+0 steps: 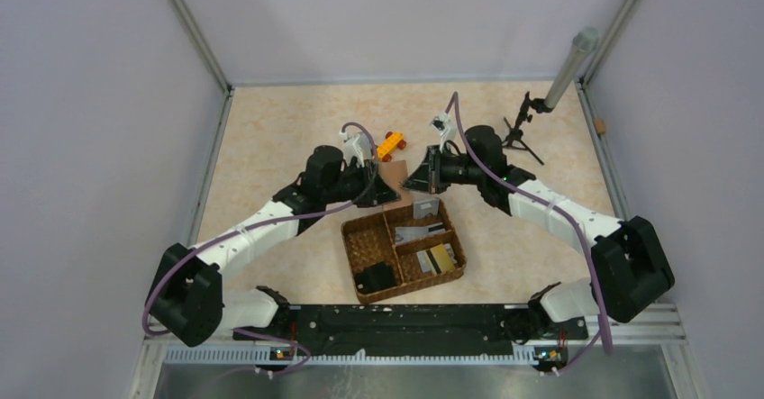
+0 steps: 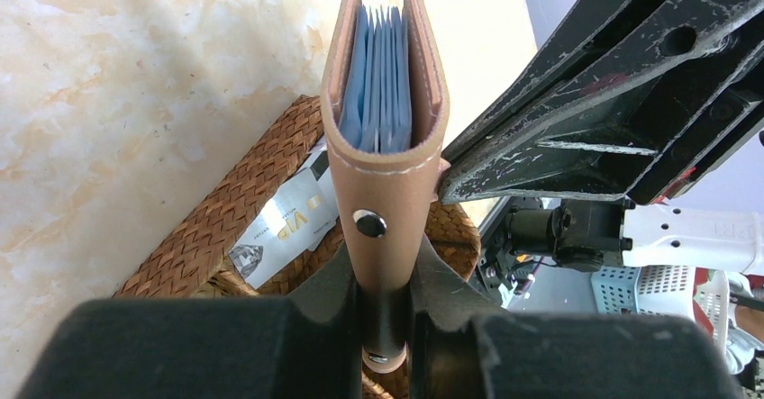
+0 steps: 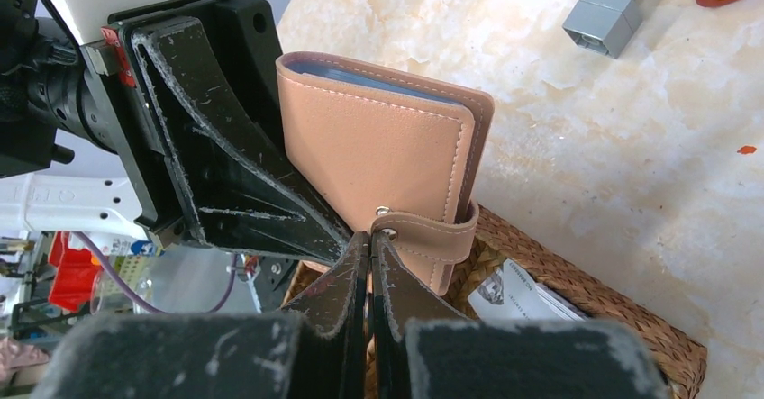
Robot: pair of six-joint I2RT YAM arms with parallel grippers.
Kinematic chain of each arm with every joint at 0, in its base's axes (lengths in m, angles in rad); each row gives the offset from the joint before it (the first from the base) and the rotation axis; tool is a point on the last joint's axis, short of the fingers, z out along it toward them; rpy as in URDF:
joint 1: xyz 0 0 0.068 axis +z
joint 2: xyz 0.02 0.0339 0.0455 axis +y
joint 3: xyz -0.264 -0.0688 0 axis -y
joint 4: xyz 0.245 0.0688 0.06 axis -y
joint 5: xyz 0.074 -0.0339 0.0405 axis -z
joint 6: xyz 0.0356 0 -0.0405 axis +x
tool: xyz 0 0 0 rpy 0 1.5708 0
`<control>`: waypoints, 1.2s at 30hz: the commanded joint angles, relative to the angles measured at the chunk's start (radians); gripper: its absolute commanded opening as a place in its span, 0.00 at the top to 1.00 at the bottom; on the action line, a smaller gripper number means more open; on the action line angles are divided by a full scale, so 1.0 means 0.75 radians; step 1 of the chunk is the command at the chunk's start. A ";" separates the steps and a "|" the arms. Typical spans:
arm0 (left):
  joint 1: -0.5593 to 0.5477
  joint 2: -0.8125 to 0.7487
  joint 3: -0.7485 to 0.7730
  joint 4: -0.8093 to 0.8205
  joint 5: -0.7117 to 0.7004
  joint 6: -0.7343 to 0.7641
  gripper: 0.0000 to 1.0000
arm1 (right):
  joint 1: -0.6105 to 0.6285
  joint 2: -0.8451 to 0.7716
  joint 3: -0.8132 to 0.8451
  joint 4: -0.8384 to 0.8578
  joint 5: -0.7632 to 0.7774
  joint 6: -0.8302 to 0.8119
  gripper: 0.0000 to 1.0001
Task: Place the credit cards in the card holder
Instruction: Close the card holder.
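Observation:
The card holder is a tan leather wallet held on edge above the basket's far end. My left gripper is shut on the card holder, whose light blue sleeves show along the far edge. My right gripper is shut, its tips touching the end of the strap beside the snap on the card holder. Credit cards lie in the basket: a grey one, a gold one, and a white one right under the wallet.
The woven brown compartment basket stands in front of both grippers, with a black block in its near-left compartment. An orange toy lies behind the grippers. A black tripod and a grey pole stand at the back right.

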 commanded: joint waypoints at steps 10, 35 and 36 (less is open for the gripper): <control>-0.019 -0.004 0.045 0.093 0.046 0.005 1.00 | 0.020 -0.043 0.009 0.161 0.048 0.059 1.00; -0.020 -0.003 0.044 0.148 0.057 -0.040 1.00 | 0.026 -0.012 -0.107 0.204 0.040 0.081 1.00; -0.020 -0.002 0.044 0.153 0.065 -0.038 1.00 | 0.026 -0.009 -0.110 0.213 0.044 0.085 1.00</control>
